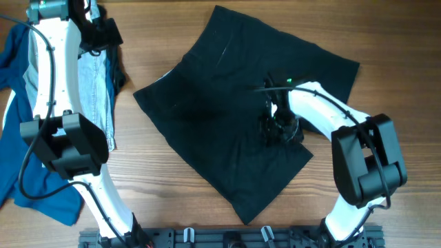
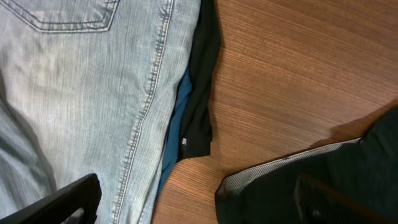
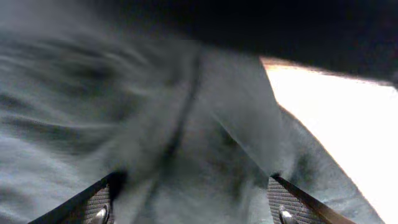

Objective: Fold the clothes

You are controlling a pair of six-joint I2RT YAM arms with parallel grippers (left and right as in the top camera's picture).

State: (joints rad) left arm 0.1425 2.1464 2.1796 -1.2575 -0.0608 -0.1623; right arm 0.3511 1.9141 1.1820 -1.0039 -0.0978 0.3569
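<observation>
A: Black shorts (image 1: 227,103) spread flat and skewed at the middle of the surface (image 1: 172,207), one corner toward the near edge. No fold made yet, by the look of it.

B: Agreed. Right fingers (image 3: 96,208) down on the cloth toward its right side, spread apart, dark fabric filling the gap between them. Not clamped on anything visible.

A: And the left fingers (image 2: 65,200)?

B: Wide apart too, holding nothing, hovering over the light-blue denim (image 2: 81,93) at the far left. Pale-lined edge (image 2: 292,163) of the shorts just in view there. Deep blue cloth (image 1: 21,172) lying beside that pile.

A: Best way on, then?

B: Probably pinch one clean edge, not a bunch from the middle. Close fully on the cloth before lifting. Raise only enough to clear the layer beneath, carry across toward the opposite side, lay down edge to edge.

A: Any use for the left side?

B: Worth bringing over to pin or lift the matching corner and keep the fold square. Stay clear of the denim on the way.

A: Main risk?

B: Dragging the whole garment instead of folding it; thin fabric, likely to slide on smooth wood.
</observation>
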